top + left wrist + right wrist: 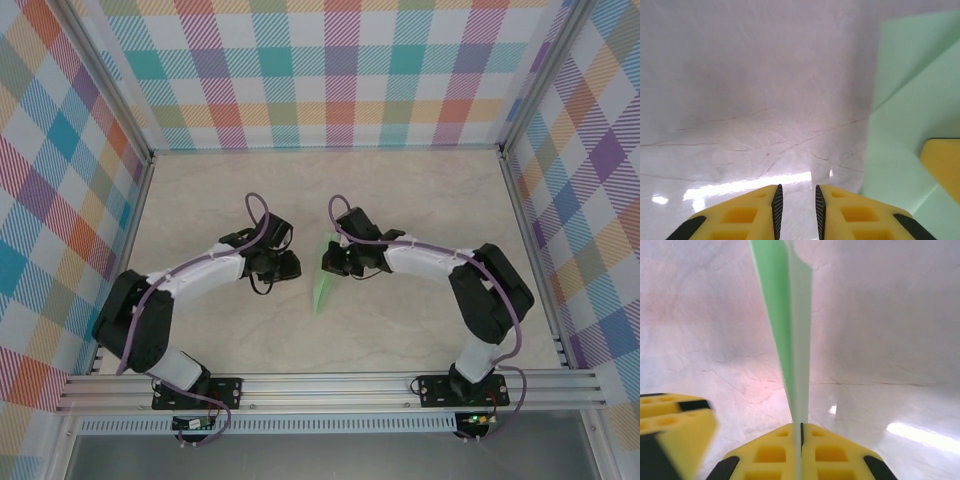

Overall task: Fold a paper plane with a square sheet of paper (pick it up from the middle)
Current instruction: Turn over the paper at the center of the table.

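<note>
top view: the paper plane (324,283), a slim pale green dart, stands on edge near the middle of the desk (420,200), its narrow end pointing toward 6 o'clock. my right claw (334,262) meets it from 3 o'clock at its far half; my left claw (290,265) sits just beside it at 9 o'clock, not touching.

right wrist view: my right claw (801,428) is pinched closed on the paper plane (790,330), the folded layers held upright between the pads and running away toward 12 o'clock.

left wrist view: my left claw (796,192) has its fingers drawn close with a narrow gap and nothing between them. the paper plane (905,100) fills the 3 o'clock side, creases showing.

handling, as i judge it: the paper is very light, thin and limp. it will sag beyond the grip, slide easily on the glossy desk, and crumple or tear under a hard squeeze. the folded spine is the stiffest part, so a gentle pinch across the layers near mid-length looks like the safest hold.
</note>
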Tool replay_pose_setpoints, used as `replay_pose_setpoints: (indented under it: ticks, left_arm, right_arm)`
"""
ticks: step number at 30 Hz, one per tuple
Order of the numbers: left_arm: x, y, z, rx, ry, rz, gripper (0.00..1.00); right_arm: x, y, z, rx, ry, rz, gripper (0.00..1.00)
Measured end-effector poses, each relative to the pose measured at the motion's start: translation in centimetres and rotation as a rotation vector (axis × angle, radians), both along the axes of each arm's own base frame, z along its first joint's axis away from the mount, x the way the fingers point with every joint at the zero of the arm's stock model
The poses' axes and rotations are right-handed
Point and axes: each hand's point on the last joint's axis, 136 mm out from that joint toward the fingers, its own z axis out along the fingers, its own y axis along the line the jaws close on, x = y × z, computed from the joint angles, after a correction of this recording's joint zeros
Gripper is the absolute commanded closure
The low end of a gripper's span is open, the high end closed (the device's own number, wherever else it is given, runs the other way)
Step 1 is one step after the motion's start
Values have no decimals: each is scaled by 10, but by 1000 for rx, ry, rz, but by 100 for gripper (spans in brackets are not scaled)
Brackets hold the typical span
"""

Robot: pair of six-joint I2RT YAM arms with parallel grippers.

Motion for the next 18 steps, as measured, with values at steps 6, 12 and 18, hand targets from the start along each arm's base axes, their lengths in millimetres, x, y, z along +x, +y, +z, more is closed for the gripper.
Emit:
replay_pose_setpoints:
  ticks: [6, 12, 18]
  left_arm:
    - [3, 35, 45, 41, -156, 122, 64]
    - [-4, 66, 53, 79, -216, 228, 56]
    - [-8, 81, 44, 124, -201, 288, 55]
  right_arm:
    - [18, -49, 47, -322, -126, -17, 95]
    - [15, -109, 62, -724, -125, -20, 94]
    - [7, -118, 42, -1033, -65, 70, 91]
